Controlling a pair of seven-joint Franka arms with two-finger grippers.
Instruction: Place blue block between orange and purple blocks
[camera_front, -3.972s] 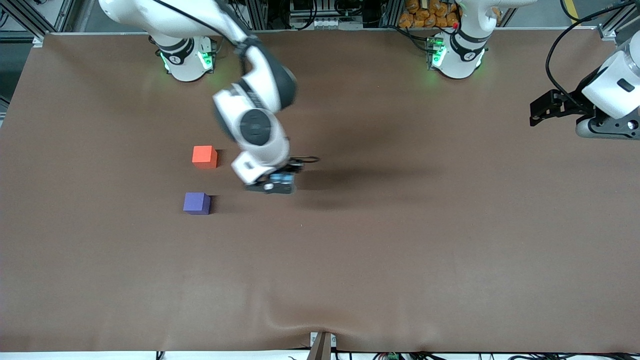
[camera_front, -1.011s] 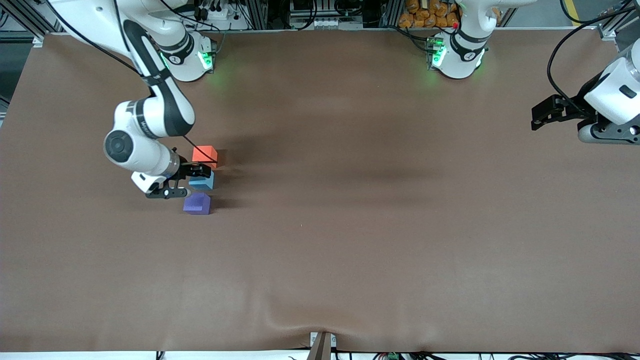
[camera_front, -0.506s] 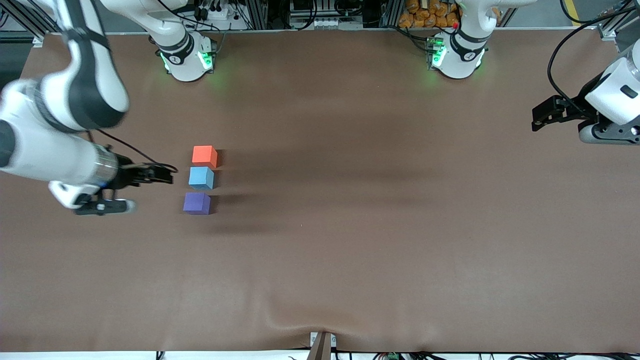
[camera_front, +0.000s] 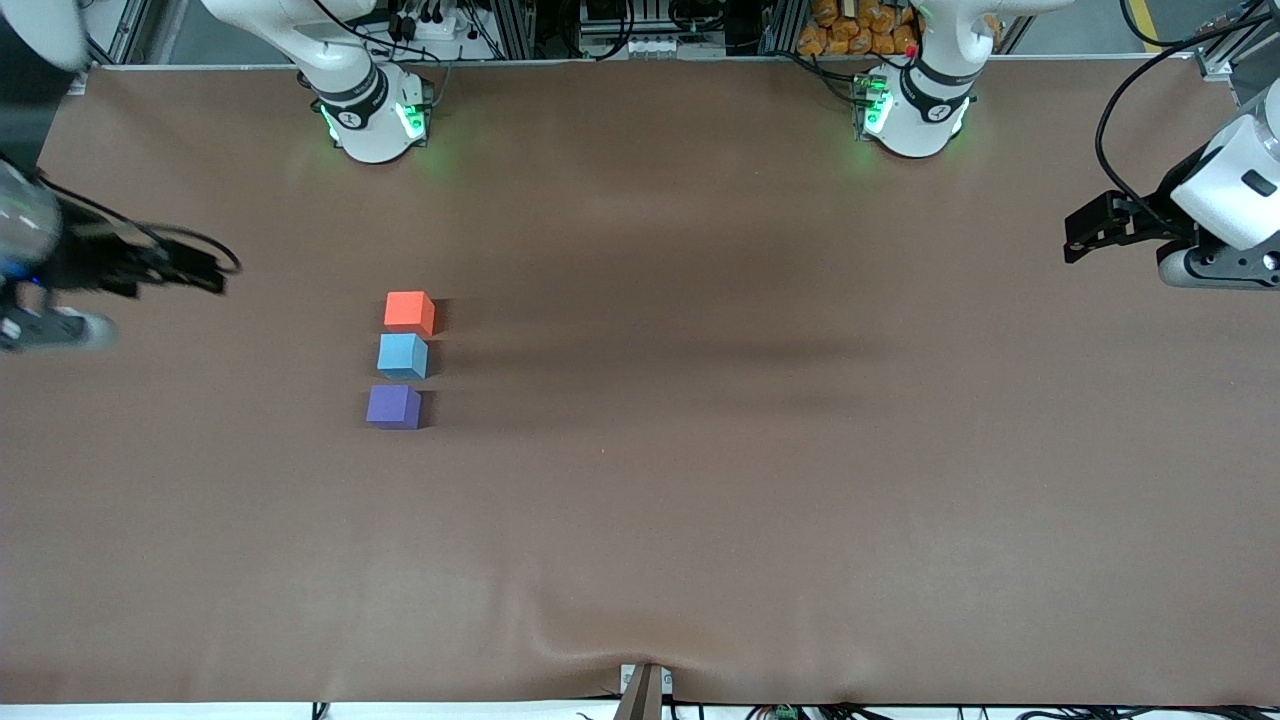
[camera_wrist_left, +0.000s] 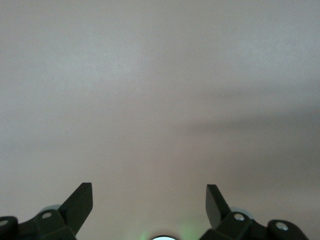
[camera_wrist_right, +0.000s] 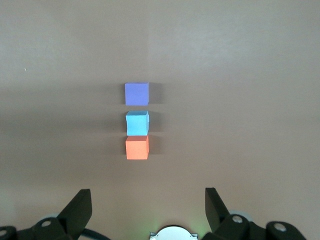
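Observation:
The orange block, the blue block and the purple block stand in a short line on the brown table, the blue one in the middle and close to both. The orange one is farthest from the front camera and the purple one nearest. The right wrist view shows the same line: purple, blue, orange. My right gripper is open and empty, up in the air over the right arm's end of the table, well clear of the blocks. My left gripper is open and empty and waits at the left arm's end.
The brown table cover has a wrinkle near the front edge. The two arm bases stand at the back edge. The left wrist view shows only bare cover.
The right gripper carried the blue block over, set it between the orange and purple blocks, let go, and has drawn away toward the right arm's end of the table. The left arm has barely moved.

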